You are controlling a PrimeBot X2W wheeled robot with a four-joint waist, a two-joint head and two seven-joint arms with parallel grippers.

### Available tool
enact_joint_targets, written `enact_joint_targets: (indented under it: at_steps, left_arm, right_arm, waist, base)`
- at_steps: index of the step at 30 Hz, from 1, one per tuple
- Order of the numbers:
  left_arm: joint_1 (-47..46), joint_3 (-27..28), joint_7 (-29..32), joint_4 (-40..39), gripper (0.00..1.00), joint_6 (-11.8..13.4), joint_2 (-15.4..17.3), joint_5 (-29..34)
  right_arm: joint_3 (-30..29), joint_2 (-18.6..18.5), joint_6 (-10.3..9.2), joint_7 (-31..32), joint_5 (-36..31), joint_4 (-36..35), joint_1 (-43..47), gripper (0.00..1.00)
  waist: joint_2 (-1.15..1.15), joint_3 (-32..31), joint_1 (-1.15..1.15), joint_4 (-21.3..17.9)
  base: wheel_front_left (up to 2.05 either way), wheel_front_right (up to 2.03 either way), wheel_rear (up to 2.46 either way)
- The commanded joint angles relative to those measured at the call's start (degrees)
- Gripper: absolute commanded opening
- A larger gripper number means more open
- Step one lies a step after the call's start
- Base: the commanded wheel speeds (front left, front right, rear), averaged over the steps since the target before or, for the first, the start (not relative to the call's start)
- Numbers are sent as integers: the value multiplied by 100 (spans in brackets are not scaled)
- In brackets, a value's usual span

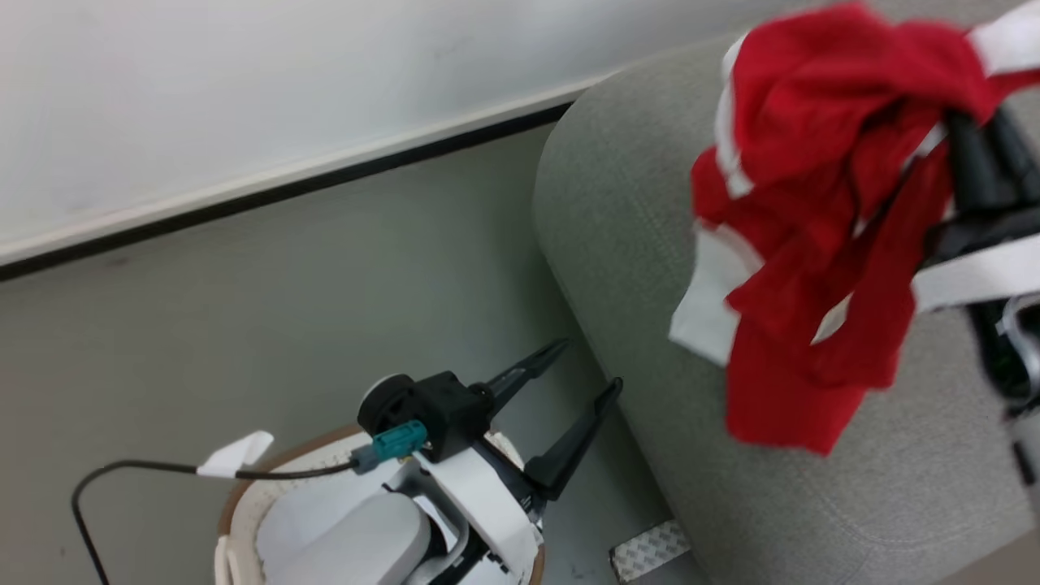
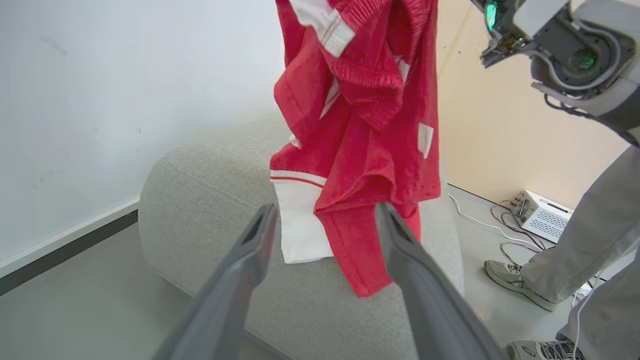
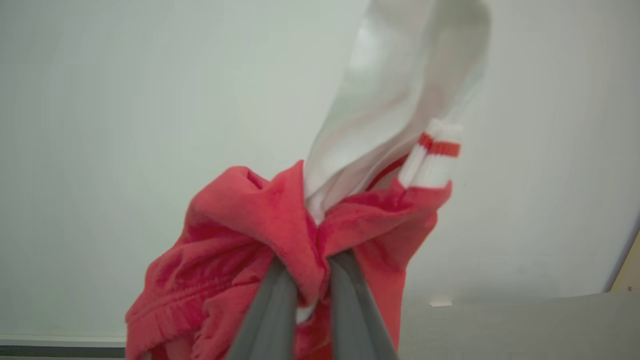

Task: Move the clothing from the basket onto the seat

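Observation:
The red clothing point(image 1: 812, 211) with white panels hangs bunched from my right gripper point(image 1: 971, 122), above the grey seat point(image 1: 634, 211). From the right wrist, the right gripper point(image 3: 310, 262) is shut on a fold of the clothing point(image 3: 240, 225). My left gripper point(image 1: 591, 364) is open and holds nothing, low beside the seat's edge and over the basket point(image 1: 231, 504). In the left wrist view, the left gripper point(image 2: 324, 210) points at the clothing point(image 2: 360, 125), whose lower hem dangles just over the seat point(image 2: 210, 200). My arm covers most of the basket's inside.
A white wall with a dark baseboard point(image 1: 325, 179) runs behind the grey floor. A person's legs and shoes point(image 2: 590, 235) stand right of the seat, near a white box with cables point(image 2: 542, 217). A patterned strip point(image 1: 650, 548) lies on the floor by the seat.

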Motion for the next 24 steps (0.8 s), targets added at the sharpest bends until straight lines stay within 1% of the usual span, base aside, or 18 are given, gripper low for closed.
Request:
enact_joint_targets:
  at_steps: [1,4,8,13,17,24]
  left_arm:
    - [-48,16,16,-27,100,9,67,46]
    - [-118,36,147,-260,100,31,188,79]
    - [-206,42,252,-532,100,26,343,126]
    - [-311,93,348,-762,100,43,504,152]
    - [-412,129,411,-883,100,32,594,155]
    - [-553,215,444,-1026,100,41,708,119]
  right_arm:
    - [-32,-55,-14,10,67,13,-135,0]
    - [-131,-316,-14,170,257,97,-669,0]
    - [-324,-719,-14,306,462,384,-1334,0]
    - [-606,-974,-14,362,491,775,-1957,0]
    - [-744,-1178,-14,432,117,1106,-2256,0]
    - [-790,-1199,-14,685,-558,2201,-2191,0]
  waist:
    - [0,225,-1,192]
    - [0,507,-1,349]
    - [0,876,-1,539]
    - [0,1271,-1,716]
    - [0,1532,-1,836]
    - [0,1871,-1,964]
  base:
    - [0,0,0]
    - [0,0,0]
    - [0,0,0]
    - [0,0,0]
    - [0,0,0]
    - [0,0,0]
